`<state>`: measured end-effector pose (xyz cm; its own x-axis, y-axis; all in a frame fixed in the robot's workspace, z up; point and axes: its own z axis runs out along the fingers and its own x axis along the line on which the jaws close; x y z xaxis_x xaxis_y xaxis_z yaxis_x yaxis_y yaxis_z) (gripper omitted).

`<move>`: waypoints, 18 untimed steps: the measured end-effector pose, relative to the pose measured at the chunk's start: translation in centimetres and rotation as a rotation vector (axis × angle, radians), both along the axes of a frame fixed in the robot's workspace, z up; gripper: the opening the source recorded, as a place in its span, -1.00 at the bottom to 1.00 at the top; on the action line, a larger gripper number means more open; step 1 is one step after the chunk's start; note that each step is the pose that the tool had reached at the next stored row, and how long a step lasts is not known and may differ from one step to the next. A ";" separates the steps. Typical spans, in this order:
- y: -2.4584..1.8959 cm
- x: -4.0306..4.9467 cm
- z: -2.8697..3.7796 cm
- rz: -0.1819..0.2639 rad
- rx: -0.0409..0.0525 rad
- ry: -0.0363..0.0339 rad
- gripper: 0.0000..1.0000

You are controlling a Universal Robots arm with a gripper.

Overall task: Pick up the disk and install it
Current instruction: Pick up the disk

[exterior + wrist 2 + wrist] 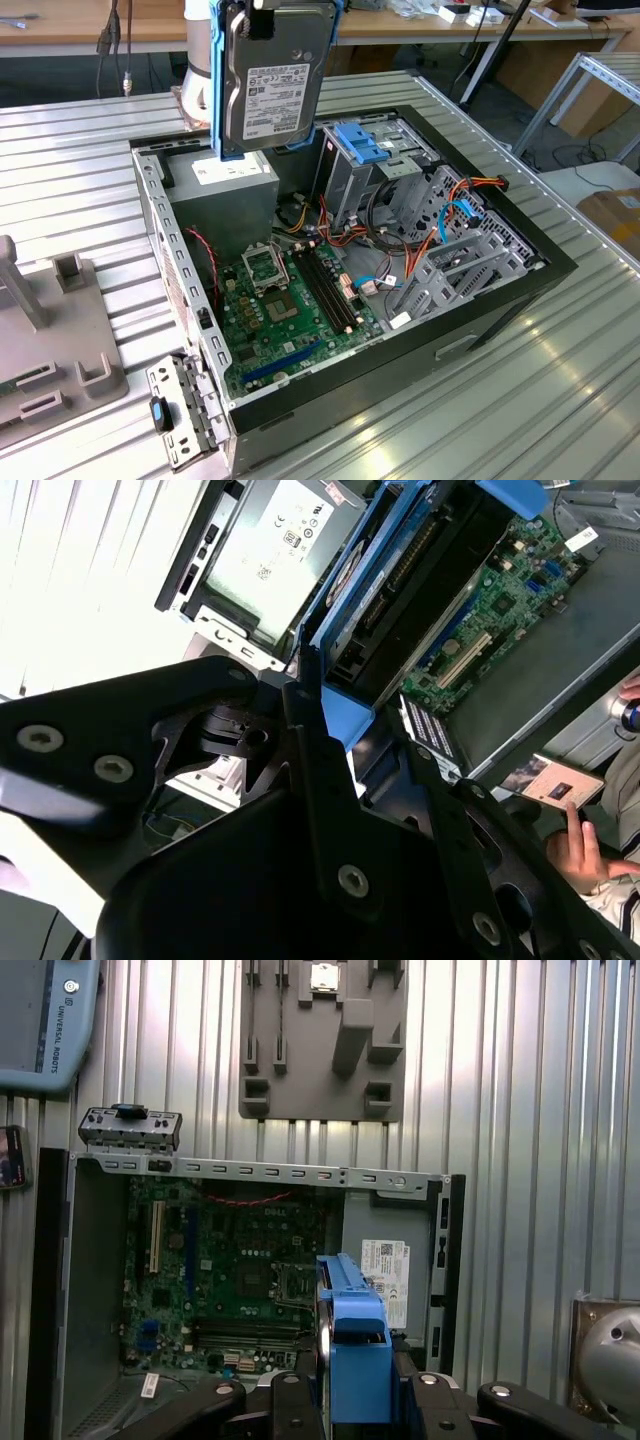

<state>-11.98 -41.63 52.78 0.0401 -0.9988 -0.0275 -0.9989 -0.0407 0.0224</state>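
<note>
while the tool (358, 1400) clamps the flat grey metal disk (272, 75) by its blue plastic frame, the disk hangs upright, long axis vertical, above the open black computer case (555, 262).

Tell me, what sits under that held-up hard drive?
Below the disk lie the power-supply box and green motherboard. The spot directly beneath it is visible in the exterior view.

Lab: ribbed metal table (80, 150), wooden workbenches (60, 30)

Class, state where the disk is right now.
The disk hangs upright in the gripper, above the power-supply box and to the exterior view's left of the drive cage.
</note>
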 end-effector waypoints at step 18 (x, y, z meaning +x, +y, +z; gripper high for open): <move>-0.44 2.17 -0.06 0.000 -0.0001 0.0000 -0.27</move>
